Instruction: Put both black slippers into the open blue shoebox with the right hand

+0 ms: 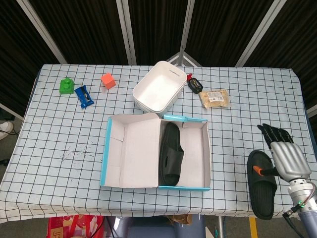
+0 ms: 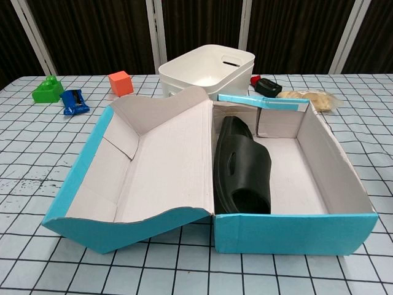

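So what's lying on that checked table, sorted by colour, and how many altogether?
Black: 3, foam slipper in the box, foam slipper on the table, small black bottle
Blue: 2, cardboard shoebox, wrapped snack
White: 1, plastic tub
Green: 1, toy block
Orange: 1, cube
Tan: 1, snack packet
Total: 9

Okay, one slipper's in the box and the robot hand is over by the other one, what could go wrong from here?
The second slipper lies close to the table's front right corner, so a clumsy grasp by the right robot hand might nudge it off. The first slipper leans on its side against the blue shoebox's left wall; dropping the second in could topple it. The raised front wall might also catch the slipper on entry.
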Robot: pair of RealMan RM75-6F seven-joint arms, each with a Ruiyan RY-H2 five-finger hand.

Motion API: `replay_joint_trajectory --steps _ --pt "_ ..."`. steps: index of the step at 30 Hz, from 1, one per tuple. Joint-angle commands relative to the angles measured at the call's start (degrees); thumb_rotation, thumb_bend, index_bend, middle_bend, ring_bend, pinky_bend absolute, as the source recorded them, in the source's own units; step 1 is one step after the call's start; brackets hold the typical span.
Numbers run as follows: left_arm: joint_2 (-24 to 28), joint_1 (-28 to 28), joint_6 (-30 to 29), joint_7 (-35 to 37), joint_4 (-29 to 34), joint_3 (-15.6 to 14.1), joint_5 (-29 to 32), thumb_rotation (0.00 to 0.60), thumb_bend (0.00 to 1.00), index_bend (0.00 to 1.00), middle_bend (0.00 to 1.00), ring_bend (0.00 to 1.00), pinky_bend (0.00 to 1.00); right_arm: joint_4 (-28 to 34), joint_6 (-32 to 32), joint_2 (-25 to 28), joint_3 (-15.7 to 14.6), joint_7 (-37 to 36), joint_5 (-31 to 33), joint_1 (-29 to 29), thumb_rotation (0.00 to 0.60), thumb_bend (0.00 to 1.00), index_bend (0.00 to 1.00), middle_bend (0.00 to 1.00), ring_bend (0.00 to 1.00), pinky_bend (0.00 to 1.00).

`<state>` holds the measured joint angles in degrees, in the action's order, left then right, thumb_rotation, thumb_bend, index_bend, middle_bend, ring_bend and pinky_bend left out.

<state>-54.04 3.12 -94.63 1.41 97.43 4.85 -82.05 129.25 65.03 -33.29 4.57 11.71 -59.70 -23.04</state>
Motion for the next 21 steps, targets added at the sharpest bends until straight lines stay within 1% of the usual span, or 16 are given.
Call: replay_joint_trajectory --steps 1,4,5,7,9,12,16,21 --pt "-0.34 -0.02 -0.09 -0.99 -0.14 0.52 0.96 0.6 0.37 0.03 0.0 0.0 0.03 -6.16 -8.96 3.63 -2.0 -1.26 2.41 -0.79 0.6 0.18 0.0 0.06 0.05 0.05" --pt "-0.76 -0.24 -0.1 -1.93 -0.44 0.9 1.42 0.6 0.37 0.03 0.0 0.0 0.03 -8.53 -14.13 3.91 -2.35 -1.44 4.19 -2.24 0.6 0.18 0.0 0.06 0.05 0.05" --pt "-1.09 -0.41 -0.29 -2.3 -0.79 1.13 1.34 0.6 0.37 0.03 0.0 0.0 0.03 -11.85 -17.1 3.18 -3.51 -0.91 4.7 -2.36 0.6 0.18 0.0 0.06 0.05 0.05" --pt "-1.79 -0.54 -0.59 -2.89 -1.22 1.45 1.5 0.6 0.37 0.03 0.0 0.0 0.03 -12.22 -20.93 3.44 -2.32 -1.05 6.46 -5.02 0.6 0.18 0.0 0.06 0.05 0.05" --pt "-2.3 -0.64 -0.63 -3.77 -1.29 1.72 1.99 0.6 0.37 0.03 0.0 0.0 0.03 -13.88 -24.16 2.66 -2.34 -0.96 8.18 -6.48 0.6 0.18 0.0 0.06 0.05 0.05" --pt "-2.91 -0.88 -0.5 -5.13 -1.38 2.21 2.94 0.6 0.37 0.03 0.0 0.0 0.03 -16.26 -26.41 0.64 -2.21 -0.68 9.6 -8.03 0.6 0.18 0.0 0.06 0.05 0.05" --pt "-3.46 -1.29 0.06 -6.41 -1.53 2.68 3.98 0.6 0.37 0.03 0.0 0.0 0.03 -19.87 -29.96 -2.46 -2.85 -0.43 12.54 -10.0 0.6 0.18 0.0 0.06 0.05 0.05" --pt "-4.13 -1.77 0.51 -8.14 -2.03 2.74 4.08 0.6 0.37 0.03 0.0 0.0 0.03 -25.62 -33.41 -6.83 -4.36 -0.33 15.36 -11.93 0.6 0.18 0.0 0.06 0.05 0.05"
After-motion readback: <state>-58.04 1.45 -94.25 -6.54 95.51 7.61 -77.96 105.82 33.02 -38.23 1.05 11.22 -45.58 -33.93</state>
